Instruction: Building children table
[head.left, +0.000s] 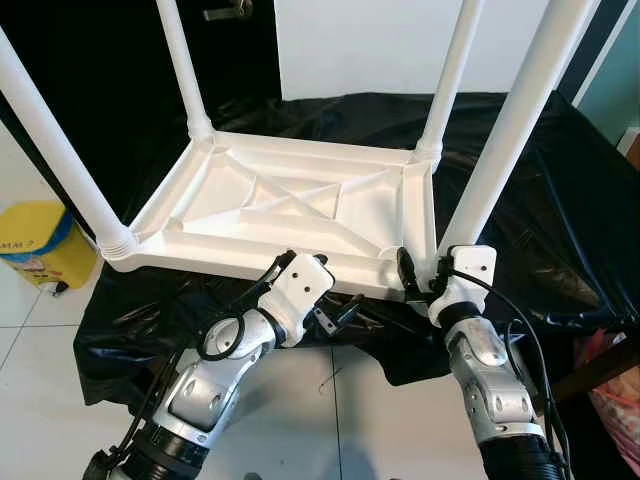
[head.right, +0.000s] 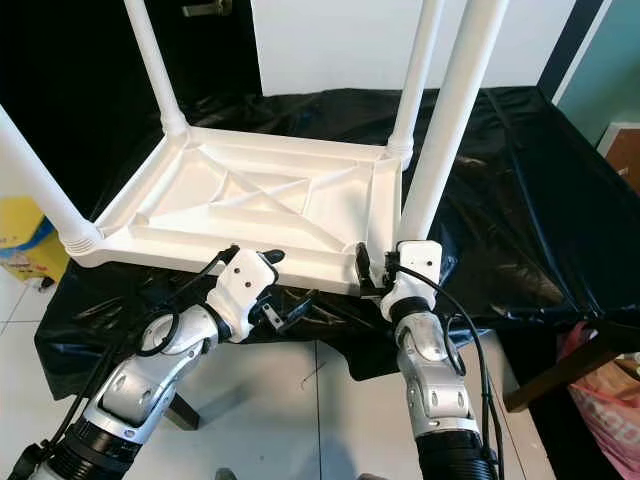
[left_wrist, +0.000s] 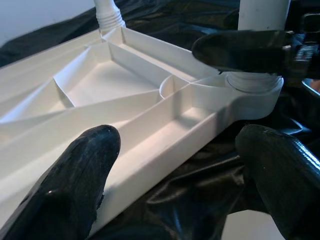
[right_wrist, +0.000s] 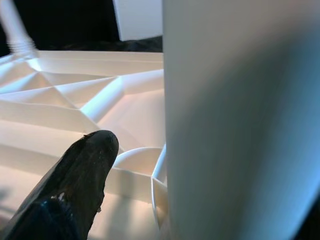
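Observation:
A white plastic children's table (head.left: 290, 200) lies upside down on a black sheet (head.left: 545, 200), its four legs pointing up. My right gripper (head.left: 425, 270) is at the base of the near-right leg (head.left: 510, 130), open around it; one black finger (right_wrist: 75, 185) shows beside the leg (right_wrist: 240, 120), the other is hidden behind it. My left gripper (head.left: 312, 287) is open at the table's near rim (left_wrist: 165, 145), left of that corner. One of its fingers (left_wrist: 75, 185) is over the rim and the other (left_wrist: 280, 180) is off it, over the sheet.
A yellow container (head.left: 40, 240) stands on the white tiled floor (head.left: 380, 420) to the left. A dark wooden piece (head.left: 600, 370) and pink fabric (head.left: 620, 400) are at the right. The other three legs (head.left: 50, 130) (head.left: 180, 60) (head.left: 455, 60) rise around the underside.

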